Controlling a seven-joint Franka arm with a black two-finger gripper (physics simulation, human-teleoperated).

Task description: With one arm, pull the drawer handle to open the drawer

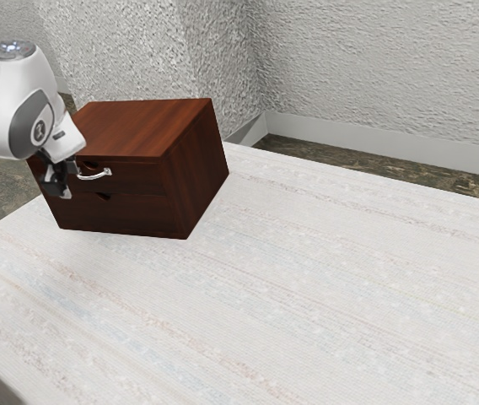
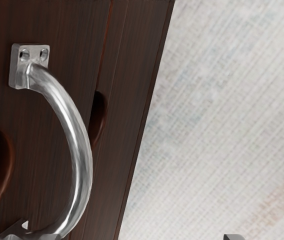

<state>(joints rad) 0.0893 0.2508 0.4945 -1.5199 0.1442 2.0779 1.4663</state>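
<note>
At the exterior view's upper left, the cabinet (image 1: 142,160) sits on the table (image 1: 307,295), its left corner hidden behind the arm (image 1: 20,114). The gripper (image 1: 59,179) is at the handle (image 1: 94,174); whether it is spread or pinching cannot be told. One handle end is cut off in the wrist view.

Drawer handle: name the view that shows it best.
The wrist view: the drawer handle appears close up, its curved metal bar and screws plain. The exterior view shows it as a small loop on the cabinet.
</note>
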